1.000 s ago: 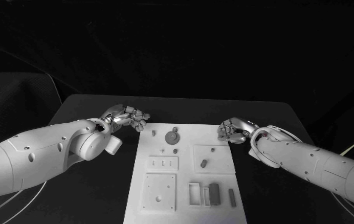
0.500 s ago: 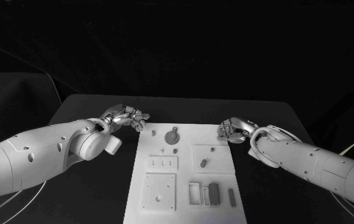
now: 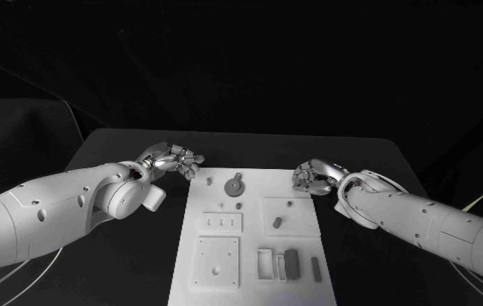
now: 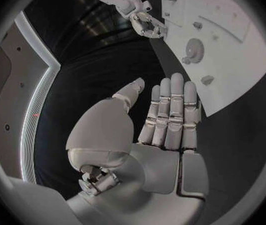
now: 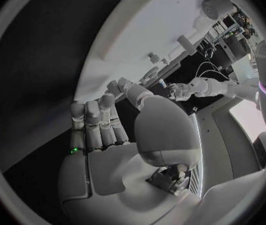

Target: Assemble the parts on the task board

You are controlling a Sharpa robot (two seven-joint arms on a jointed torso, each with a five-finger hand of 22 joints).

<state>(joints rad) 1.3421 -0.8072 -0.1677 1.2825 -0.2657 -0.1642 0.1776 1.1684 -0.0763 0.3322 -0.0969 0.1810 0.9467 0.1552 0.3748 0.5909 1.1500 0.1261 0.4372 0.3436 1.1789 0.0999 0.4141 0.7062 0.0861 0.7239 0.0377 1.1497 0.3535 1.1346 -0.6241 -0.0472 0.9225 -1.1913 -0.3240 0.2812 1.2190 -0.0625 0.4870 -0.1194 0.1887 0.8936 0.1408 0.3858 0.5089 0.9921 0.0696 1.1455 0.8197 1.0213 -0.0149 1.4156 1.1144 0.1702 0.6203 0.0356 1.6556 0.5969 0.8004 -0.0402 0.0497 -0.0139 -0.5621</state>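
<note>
The white task board (image 3: 302, 239) lies in the middle of the black table. A grey gear (image 3: 234, 187) sits near its far end, with a small peg (image 3: 211, 181) beside it. Two more small parts (image 3: 277, 223) lie mid-board, and a dark block (image 3: 292, 264) stands in a slot near the front. My left hand (image 3: 173, 159) hovers just off the board's far left corner; its fingers (image 4: 170, 110) are straight and hold nothing. My right hand (image 3: 312, 178) is at the board's far right corner, its fingers (image 5: 98, 125) curled and empty.
Black table surface (image 3: 121, 250) flanks the board on both sides. A thin cable (image 3: 20, 271) runs off the table's left front. In the left wrist view the gear (image 4: 195, 48) and my right hand (image 4: 148, 22) appear beyond the board's edge.
My right hand has shifted slightly left, onto the board's far right corner. The left hand and the parts have stayed put.
</note>
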